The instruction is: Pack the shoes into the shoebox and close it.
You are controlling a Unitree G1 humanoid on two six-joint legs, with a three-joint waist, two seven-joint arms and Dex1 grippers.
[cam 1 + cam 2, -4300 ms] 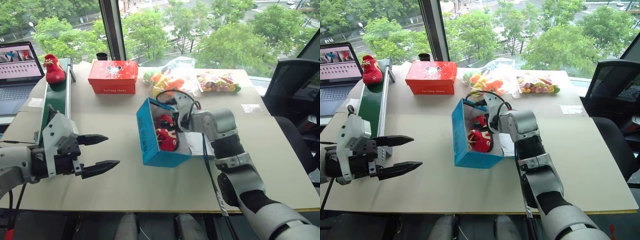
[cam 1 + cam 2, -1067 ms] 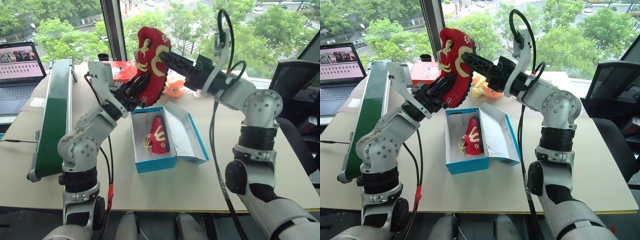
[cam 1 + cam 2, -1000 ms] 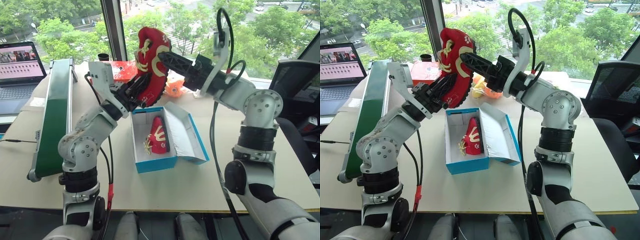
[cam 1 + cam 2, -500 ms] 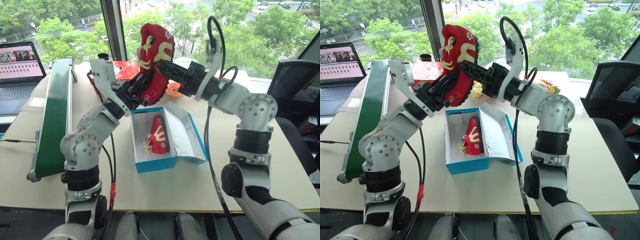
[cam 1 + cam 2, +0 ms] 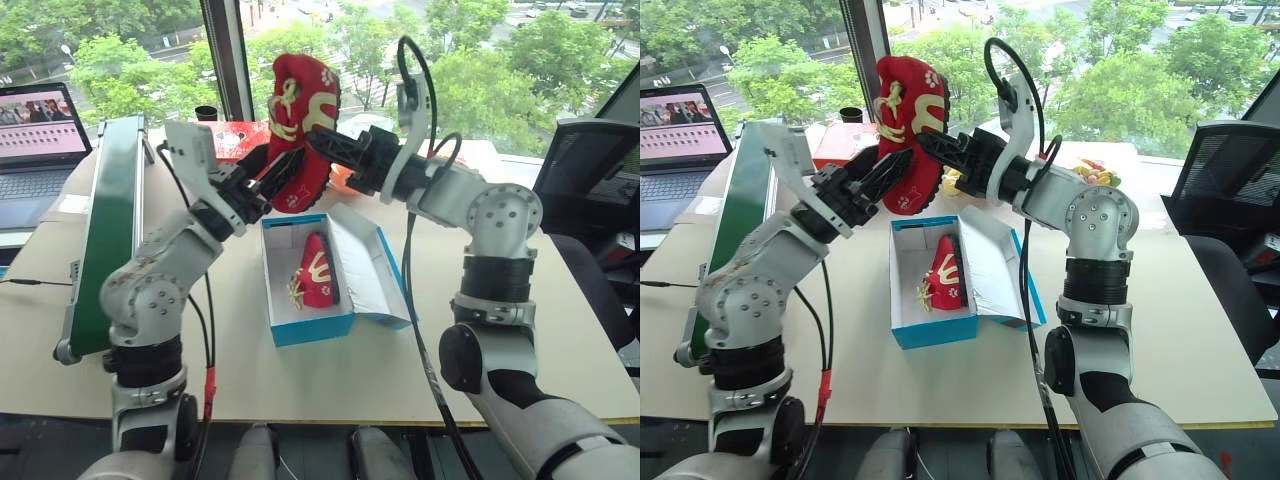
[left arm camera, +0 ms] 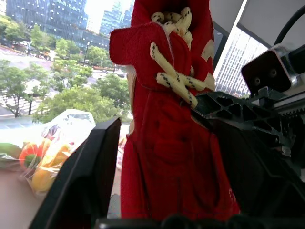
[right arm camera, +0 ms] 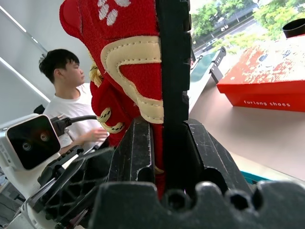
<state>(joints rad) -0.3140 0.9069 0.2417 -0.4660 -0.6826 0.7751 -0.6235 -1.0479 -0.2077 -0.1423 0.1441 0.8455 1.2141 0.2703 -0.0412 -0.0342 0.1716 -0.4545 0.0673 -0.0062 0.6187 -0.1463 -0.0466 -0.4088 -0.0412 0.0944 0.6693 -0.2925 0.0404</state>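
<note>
Right gripper (image 5: pixel 940 150) raised above shoebox (image 5: pixel 902 275), clamped on red shoe (image 5: pixel 908 100); left gripper (image 5: pixel 880 175) beside it, fingers apart.

Above the bright blue shoebox (image 5: pixel 310 325) with white inside, the raised shoe (image 5: pixel 300 130) is red with cream swirls and paw prints, like the red shoe (image 5: pixel 318 272) with cream embroidery inside it.
</note>
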